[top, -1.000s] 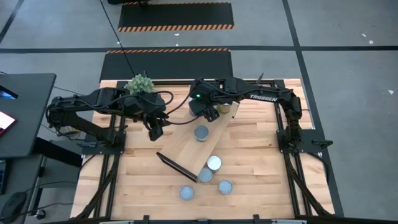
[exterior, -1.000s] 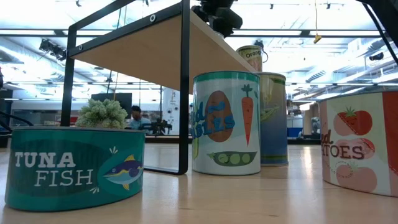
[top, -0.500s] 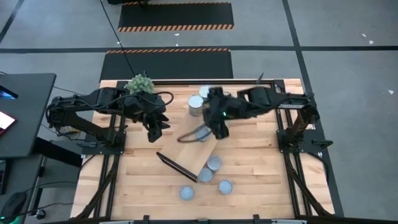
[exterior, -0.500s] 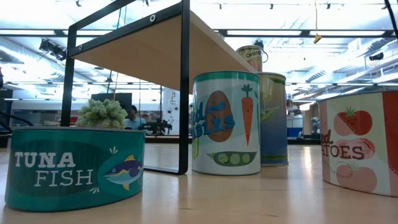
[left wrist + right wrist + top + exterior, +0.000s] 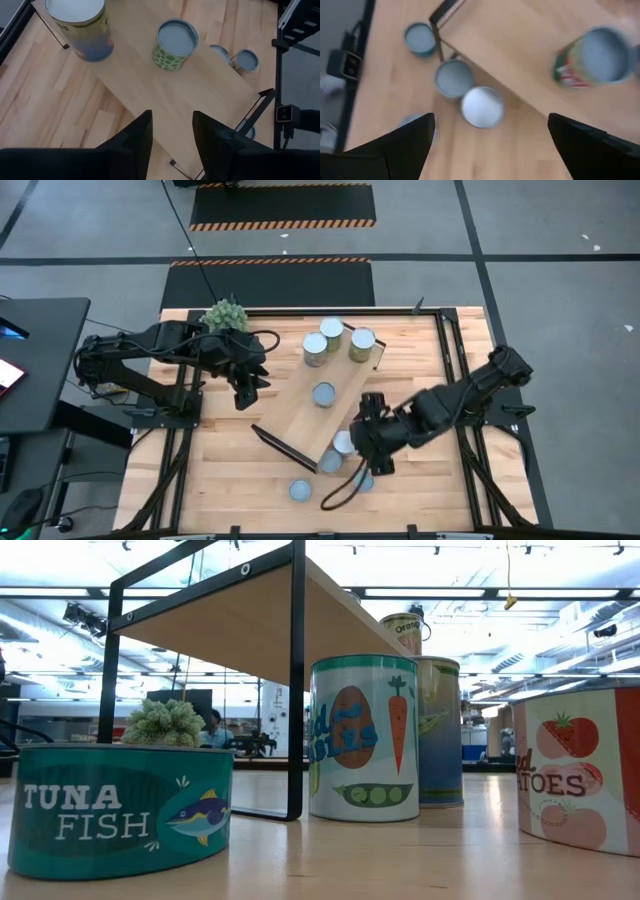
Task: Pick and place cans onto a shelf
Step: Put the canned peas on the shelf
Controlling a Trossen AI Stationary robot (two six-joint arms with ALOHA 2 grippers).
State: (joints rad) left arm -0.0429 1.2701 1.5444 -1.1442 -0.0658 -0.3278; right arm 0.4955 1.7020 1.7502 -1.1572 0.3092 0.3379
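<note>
The plank tabletop (image 5: pixel 420 470) carries the shelf (image 5: pixel 300 420), a long light-wood board lying on a diagonal from the far right toward the near left, with dark raised end edges. The left arm (image 5: pixel 150 350) reaches in from the table's left side past the green bushy plant (image 5: pixel 224 313), and its left gripper (image 5: pixel 250 385) hovers just off the shelf's left long edge with its fingers parted and nothing between them; in the left wrist view the two dark fingers (image 5: pixel 132 145) frame bare shelf wood. The right arm (image 5: pixel 460 395) stretches from the right side down toward the near end of the shelf, and the right gripper (image 5: pixel 372 448) hangs above the cans there, its fingers spread wide and empty in the right wrist view. One can (image 5: pixel 323 394) stands on the shelf near its middle. Three cans (image 5: pixel 331 330) cluster at the shelf's far end, close together. Two cans (image 5: pixel 343 443) sit just beside the shelf's near end, and two separate cans stand apart nearer the table's front edge. From the low view, a tuna fish can (image 5: pixel 120 805) and a can printed with a carrot and peas (image 5: pixel 362 735) stand on the table by the shelf's dark leg
</note>
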